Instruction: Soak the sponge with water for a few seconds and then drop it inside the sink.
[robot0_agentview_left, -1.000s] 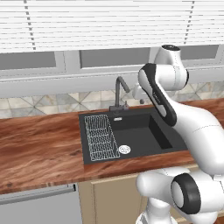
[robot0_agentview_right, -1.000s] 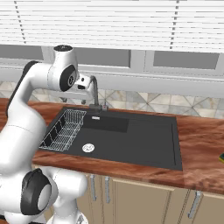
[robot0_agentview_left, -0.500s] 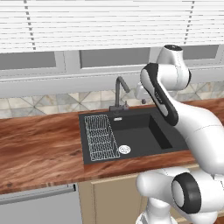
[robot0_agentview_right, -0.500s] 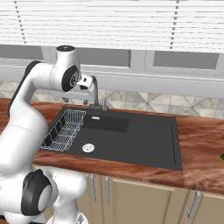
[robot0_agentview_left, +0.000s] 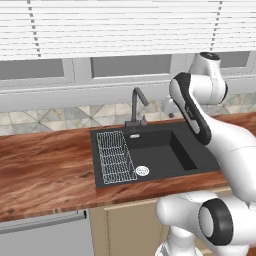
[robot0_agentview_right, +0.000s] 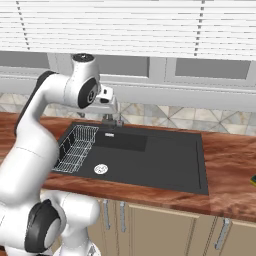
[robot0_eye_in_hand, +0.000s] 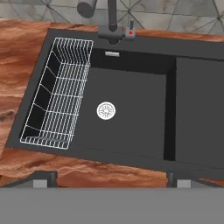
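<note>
I see a brown wood counter (robot0_agentview_left: 45, 165). Behind the counter is a tile wall (robot0_agentview_left: 60, 117) with grey patterns. Above the tiles are windows (robot0_agentview_left: 130, 65) with white blinds (robot0_agentview_left: 110, 25). Under the counter are tan cupboards (robot0_agentview_right: 165, 225).

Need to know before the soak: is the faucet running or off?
Off. No stream falls from the faucet spout in the hand view, and the sink basin looks dry.

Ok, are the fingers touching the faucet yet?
Apart. In the hand view the fingers sit at the bottom over the counter's front edge, while the faucet stands at the top, the whole sink between them.
</note>
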